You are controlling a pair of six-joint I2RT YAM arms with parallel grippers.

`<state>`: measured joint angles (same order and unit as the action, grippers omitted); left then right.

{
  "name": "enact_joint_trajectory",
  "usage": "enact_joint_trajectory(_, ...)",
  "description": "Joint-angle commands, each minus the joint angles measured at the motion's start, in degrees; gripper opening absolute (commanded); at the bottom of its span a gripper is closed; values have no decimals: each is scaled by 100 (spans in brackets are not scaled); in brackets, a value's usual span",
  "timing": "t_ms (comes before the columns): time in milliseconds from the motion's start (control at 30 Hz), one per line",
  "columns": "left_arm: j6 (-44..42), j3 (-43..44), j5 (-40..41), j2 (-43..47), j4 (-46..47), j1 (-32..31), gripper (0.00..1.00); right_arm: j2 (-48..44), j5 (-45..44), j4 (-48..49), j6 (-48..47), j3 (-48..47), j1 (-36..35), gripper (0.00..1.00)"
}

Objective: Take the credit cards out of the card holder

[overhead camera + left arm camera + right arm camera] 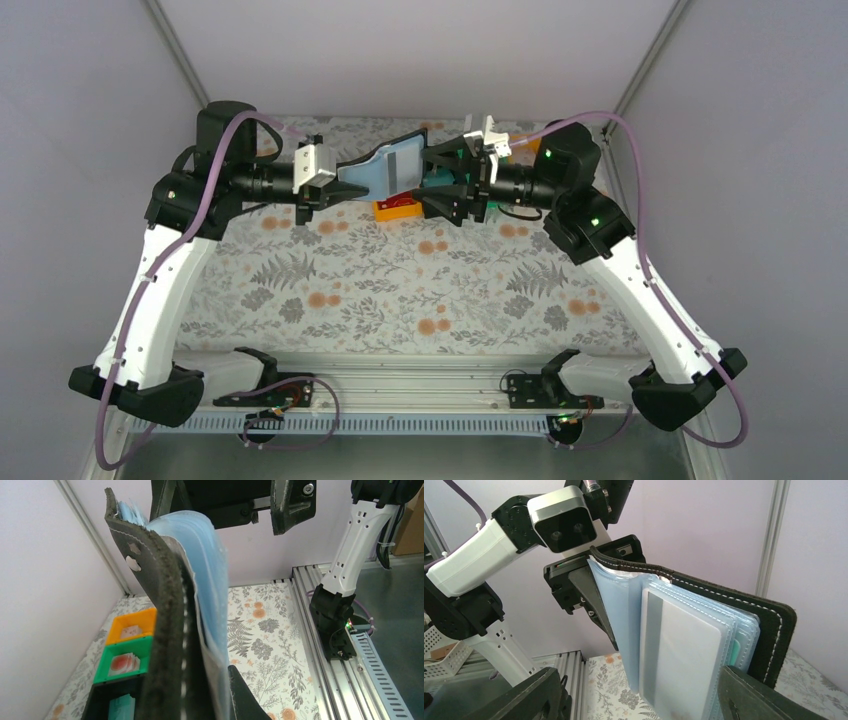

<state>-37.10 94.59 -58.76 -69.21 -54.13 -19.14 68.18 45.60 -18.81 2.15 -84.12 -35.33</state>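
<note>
The card holder [385, 170] hangs in the air over the back of the table, with my left gripper [345, 188] shut on its spine end. In the left wrist view its black stitched cover [165, 630] and pale blue sleeves fill the middle, and one finger [245, 695] presses against the sleeves. My right gripper [644, 700] is open, and its fingers [764, 695] straddle the fanned sleeves without touching them. A pale credit card [684, 650] with a grey stripe sits in the front sleeve. Another teal-edged card shows behind it.
Two orange bins, a green bin [125, 660] and a black bin [110, 700] stand in a row on the floral table below the holder, each with cards inside. One orange bin [397, 208] shows far below, between the grippers. An aluminium rail [345, 680] runs along the near edge.
</note>
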Motion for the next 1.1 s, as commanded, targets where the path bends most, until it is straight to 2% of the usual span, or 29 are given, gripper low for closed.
enact_joint_trajectory(0,-167,-2,-241,99,76,-7,2,54,55,288,46,-165,27,80)
enact_joint_trajectory(267,-161,18,-267,44,86,-5,2,190,227,246,60,-276,26,78)
enact_joint_trajectory(500,-139,-27,-271,41,105,-10,2,373,749,173,115,-366,4,77)
enact_joint_trajectory(733,-175,-41,-285,73,69,-10,2,-31,-268,201,-179,-296,26,81)
enact_joint_trajectory(1067,-169,-27,-284,62,69,-4,2,100,216,213,5,-207,24,78)
